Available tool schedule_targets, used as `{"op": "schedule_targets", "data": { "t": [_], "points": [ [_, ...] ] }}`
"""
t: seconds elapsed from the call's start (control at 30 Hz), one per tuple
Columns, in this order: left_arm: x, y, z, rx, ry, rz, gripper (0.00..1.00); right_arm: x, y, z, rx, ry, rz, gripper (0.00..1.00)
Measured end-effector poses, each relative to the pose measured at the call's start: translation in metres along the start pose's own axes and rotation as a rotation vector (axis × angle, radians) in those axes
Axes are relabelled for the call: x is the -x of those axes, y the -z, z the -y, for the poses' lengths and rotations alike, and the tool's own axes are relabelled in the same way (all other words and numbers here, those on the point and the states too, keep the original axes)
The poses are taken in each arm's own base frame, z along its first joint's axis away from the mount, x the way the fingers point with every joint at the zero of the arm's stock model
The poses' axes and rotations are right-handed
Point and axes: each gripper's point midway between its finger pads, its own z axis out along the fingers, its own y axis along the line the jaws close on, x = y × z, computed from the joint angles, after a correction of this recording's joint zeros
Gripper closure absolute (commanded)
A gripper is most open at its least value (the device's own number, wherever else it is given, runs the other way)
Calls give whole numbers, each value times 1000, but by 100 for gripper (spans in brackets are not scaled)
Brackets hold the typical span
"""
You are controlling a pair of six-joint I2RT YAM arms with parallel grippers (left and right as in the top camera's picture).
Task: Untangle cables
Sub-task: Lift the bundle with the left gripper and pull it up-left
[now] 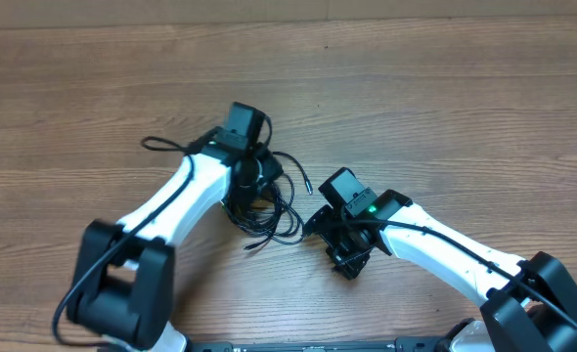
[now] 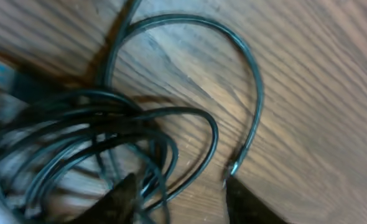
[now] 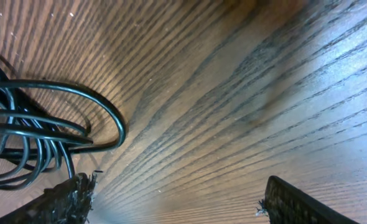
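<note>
The cables (image 1: 274, 205) lie as one black tangle of thin cords on the wooden table (image 1: 445, 108), with a loose end trailing right. My left gripper (image 1: 249, 188) hangs straight over the tangle. In the left wrist view its jaws (image 2: 180, 182) stand apart, with coiled strands (image 2: 140, 134) running between them beside the left finger. A silver-tipped cord end (image 2: 234, 167) lies at the right fingertip (image 2: 239, 199). My right gripper (image 1: 335, 242) sits just right of the tangle, open wide (image 3: 177, 183) over bare wood. Cable loops (image 3: 46, 127) reach up to its left finger (image 3: 68, 202).
Wood surface extends on all sides of the tangle. Both white arms reach in from the near edge, the left one (image 1: 161, 210) and the right one (image 1: 455, 254). A loose cord end (image 1: 306, 182) points toward the right gripper.
</note>
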Motion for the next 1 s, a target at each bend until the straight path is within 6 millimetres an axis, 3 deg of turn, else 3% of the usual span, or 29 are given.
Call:
{"op": "schedule_targets", "data": {
  "t": [0.17,0.47,0.53,0.6,0.67,0.87,1.0],
  "points": [
    [-1,-22,-5,27,69,-22,71,3,0,5,-20,-4,17,11],
    [-3,-28,-27,133,83,3,78,4,0,6,-24,15,24,10],
    [-4,-30,-29,149,77,10,88,4,0,6,-23,17,25,10],
    [-3,-31,-31,158,69,16,91,4,0,6,-23,18,25,10],
    [-2,-30,-30,158,57,21,96,4,0,6,-23,18,25,10],
    [7,-30,-22,133,-75,53,96,4,0,8,-33,15,24,10],
    [10,-19,-12,139,-173,42,96,4,0,11,-45,12,27,11]
  ]
}}
